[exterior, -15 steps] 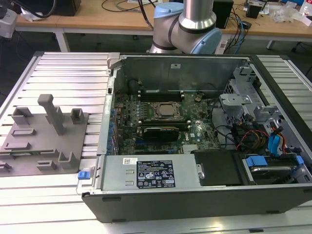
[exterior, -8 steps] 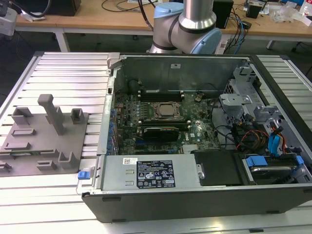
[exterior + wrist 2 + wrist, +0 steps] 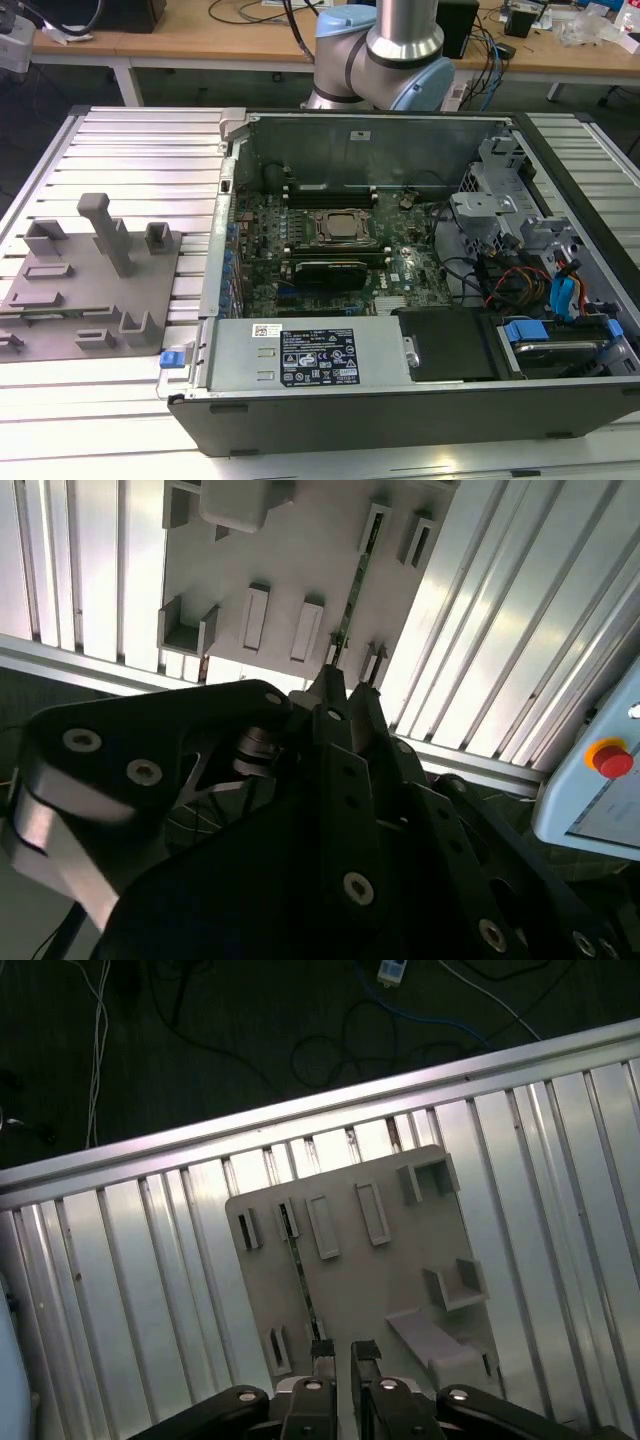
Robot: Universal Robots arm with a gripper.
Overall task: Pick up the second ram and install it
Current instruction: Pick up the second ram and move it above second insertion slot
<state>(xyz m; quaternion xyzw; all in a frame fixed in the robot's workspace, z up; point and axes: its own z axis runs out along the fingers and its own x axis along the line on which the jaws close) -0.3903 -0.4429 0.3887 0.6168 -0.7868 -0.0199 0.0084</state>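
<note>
The second ram (image 3: 298, 1270) stands on edge in a slot of the grey fixture plate (image 3: 400, 1250), showing as a thin green line. In the second wrist view the ram (image 3: 355, 580) runs across the fixture plate (image 3: 290, 540) toward the fingertips. My gripper (image 3: 342, 1352) hovers well above the plate, over the near end of the stick. It is open by a narrow gap with nothing between its fingers (image 3: 330, 665). In the exterior view the plate (image 3: 60, 290) lies left of the open computer case (image 3: 400, 400).
Inside the case sit the green motherboard (image 3: 260, 235), the processor socket (image 3: 338, 228) and black slot strips (image 3: 330, 193). The silver power supply (image 3: 300, 355) lies along the front. The table is ribbed aluminium (image 3: 130, 150). A pendant with a red button (image 3: 610, 758) sits beyond the table edge.
</note>
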